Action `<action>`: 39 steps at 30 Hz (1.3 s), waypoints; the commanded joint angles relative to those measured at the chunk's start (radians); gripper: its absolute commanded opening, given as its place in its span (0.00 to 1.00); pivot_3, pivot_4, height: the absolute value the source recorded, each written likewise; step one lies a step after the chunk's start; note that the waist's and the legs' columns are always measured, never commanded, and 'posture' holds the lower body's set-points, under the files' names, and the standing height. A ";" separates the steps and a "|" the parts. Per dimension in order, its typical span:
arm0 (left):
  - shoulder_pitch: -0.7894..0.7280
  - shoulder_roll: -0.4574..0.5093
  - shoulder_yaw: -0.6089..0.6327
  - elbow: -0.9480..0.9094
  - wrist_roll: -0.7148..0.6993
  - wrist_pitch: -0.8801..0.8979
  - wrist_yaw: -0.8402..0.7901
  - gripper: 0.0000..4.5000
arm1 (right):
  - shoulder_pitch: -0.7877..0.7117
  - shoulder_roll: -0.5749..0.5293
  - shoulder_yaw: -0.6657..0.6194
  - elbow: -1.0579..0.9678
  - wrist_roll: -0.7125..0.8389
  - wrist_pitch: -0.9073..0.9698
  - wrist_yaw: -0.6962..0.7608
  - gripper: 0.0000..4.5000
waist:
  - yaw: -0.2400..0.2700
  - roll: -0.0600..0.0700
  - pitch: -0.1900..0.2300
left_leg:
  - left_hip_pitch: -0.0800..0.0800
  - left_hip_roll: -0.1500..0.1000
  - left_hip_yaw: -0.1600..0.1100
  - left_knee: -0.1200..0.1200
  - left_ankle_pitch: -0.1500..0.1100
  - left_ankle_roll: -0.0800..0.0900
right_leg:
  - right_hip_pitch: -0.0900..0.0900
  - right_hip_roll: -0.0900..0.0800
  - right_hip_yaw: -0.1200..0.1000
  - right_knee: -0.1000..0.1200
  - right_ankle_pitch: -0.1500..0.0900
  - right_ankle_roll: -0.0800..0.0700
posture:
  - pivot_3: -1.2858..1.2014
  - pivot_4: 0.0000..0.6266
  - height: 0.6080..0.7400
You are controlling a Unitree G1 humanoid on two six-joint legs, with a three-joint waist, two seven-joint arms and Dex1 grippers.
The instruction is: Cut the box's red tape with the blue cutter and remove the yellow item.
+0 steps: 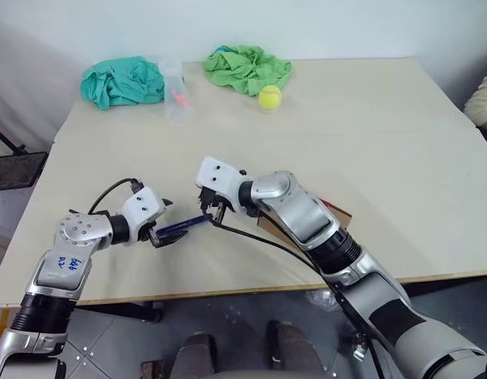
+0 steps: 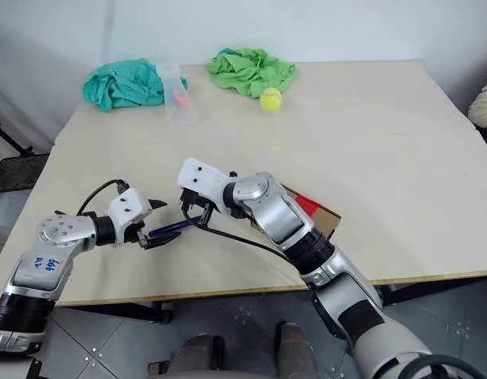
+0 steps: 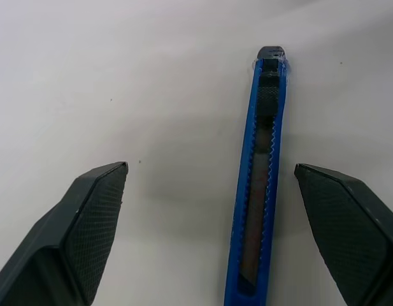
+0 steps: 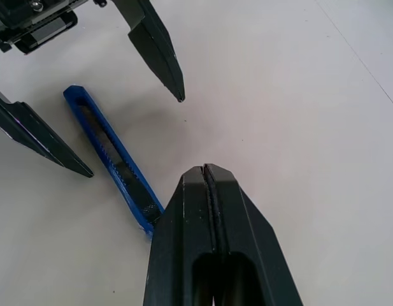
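The blue cutter (image 3: 263, 172) lies on the pale table between the fingers of my left gripper (image 1: 160, 227), which is open and does not touch it. My right gripper (image 4: 205, 171) is shut and hangs just over the cutter's other end (image 4: 142, 213). That end runs behind its fingers, so contact cannot be told. The brown box (image 2: 326, 215) sits behind my right forearm, largely hidden. A corner of the red tape (image 2: 306, 204) shows on its top. The yellow item is at the table's far side.
At the table's far side lie a teal cloth (image 1: 121, 81), a green cloth (image 1: 247, 67), a clear plastic cup (image 1: 174, 91) and a fuzzy tennis ball (image 1: 269, 97). A person's sleeve (image 1: 484, 99) shows at the right edge. The table's front edge (image 1: 227, 290) runs close below both grippers.
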 commanded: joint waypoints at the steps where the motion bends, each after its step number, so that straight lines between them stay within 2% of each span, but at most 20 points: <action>1: 0.027 0.017 -0.058 0.055 0.035 0.038 -0.033 0.99 | 0.001 -0.005 -0.023 -0.056 0.012 0.009 0.001 0.00 | 0.000 0.000 0.000 | 0.000 0.000 0.000 0.000 0.000 0.000 | 0.000 0.000 0.000 0.000 0.000 0.000 | 0.52 0.24 1.00; 4: 0.030 0.028 -0.075 0.063 0.034 0.065 -0.060 0.87 | 0.004 -0.012 -0.021 -0.071 0.013 0.019 0.004 0.00 | -0.001 0.000 0.000 | 0.001 0.000 0.000 0.001 0.000 0.000 | 0.000 0.000 0.000 0.001 0.000 0.000 | 0.52 0.24 1.00; 7: 0.046 0.028 -0.068 0.054 0.031 0.061 -0.068 0.69 | 0.007 -0.019 -0.020 -0.088 0.015 0.030 0.008 0.00 | -0.002 0.001 0.000 | 0.002 0.000 0.000 0.000 0.000 0.000 | 0.001 0.000 0.000 0.002 -0.001 -0.001 | 0.52 0.24 1.00; 14: 0.093 0.042 -0.048 0.014 0.023 0.088 -0.069 0.69 | 0.015 -0.036 -0.017 -0.119 0.023 0.048 0.010 0.00 | -0.006 0.001 0.000 | 0.006 0.002 0.002 -0.001 0.000 0.000 | 0.001 0.000 0.000 0.005 -0.002 -0.003 | 0.52 0.24 1.00; 15: 0.099 0.044 -0.046 0.008 0.022 0.090 -0.067 0.60 | 0.016 -0.037 -0.016 -0.123 0.024 0.050 0.011 0.00 | -0.006 0.001 0.000 | 0.007 0.002 0.002 -0.002 0.000 0.000 | 0.001 0.000 0.000 0.005 -0.002 -0.004 | 0.52 0.24 1.00; 17: 0.112 0.046 -0.041 -0.005 0.020 0.092 -0.064 0.50 | 0.019 -0.042 -0.013 -0.130 0.027 0.054 0.013 0.00 | -0.006 0.000 0.000 | 0.009 0.002 0.004 -0.004 0.000 0.000 | 0.001 0.000 0.001 0.005 -0.003 -0.005 | 0.52 0.24 1.00; 22: 0.130 0.046 -0.039 -0.028 0.021 0.110 -0.054 0.50 | 0.028 -0.049 -0.002 -0.141 0.028 0.058 0.017 0.00 | -0.008 0.000 0.000 | 0.015 0.003 0.007 -0.010 0.000 -0.001 | 0.002 0.001 0.003 0.004 -0.004 -0.007 | 0.52 0.24 1.00; 26: 0.141 0.045 -0.038 -0.047 0.024 0.123 -0.044 0.32 | 0.034 -0.046 0.007 -0.143 0.029 0.074 0.017 0.00 | -0.007 0.000 0.000 | 0.016 0.004 0.008 -0.011 0.000 -0.001 | 0.002 0.001 0.003 0.003 -0.004 -0.008 | 0.52 0.24 1.00; 32: 0.157 0.042 -0.041 -0.083 0.017 0.144 -0.036 0.32 | 0.031 -0.014 0.041 -0.112 0.020 0.087 0.014 0.00 | -0.009 0.000 0.000 | 0.016 0.004 0.008 -0.011 0.000 -0.001 | 0.002 0.001 0.003 0.004 -0.004 -0.008 | 0.52 0.24 1.00; 35: 0.161 0.038 -0.044 -0.102 0.016 0.157 -0.029 0.19 | 0.021 0.008 0.053 -0.093 0.022 0.090 0.011 0.00 | -0.008 0.000 0.000 | 0.016 0.004 0.008 -0.011 0.000 -0.001 | 0.002 0.001 0.003 0.003 -0.004 -0.008 | 0.52 0.24 1.00; 36: 0.162 0.036 -0.045 -0.109 0.016 0.161 -0.027 0.11 | 0.019 0.016 0.055 -0.086 0.022 0.091 0.011 0.00 | -0.007 0.000 0.000 | 0.016 0.004 0.008 -0.011 0.000 -0.001 | 0.002 0.001 0.003 0.003 -0.004 -0.008 | 0.52 0.24 1.00; 39: 0.170 0.031 -0.056 -0.144 0.009 0.179 -0.025 0.09 | 0.012 0.037 0.067 -0.054 0.014 0.085 0.008 0.00 | -0.008 0.000 0.000 | 0.016 0.004 0.008 -0.011 0.000 -0.001 | 0.002 0.001 0.003 0.003 -0.004 -0.008 | 0.52 0.24 1.00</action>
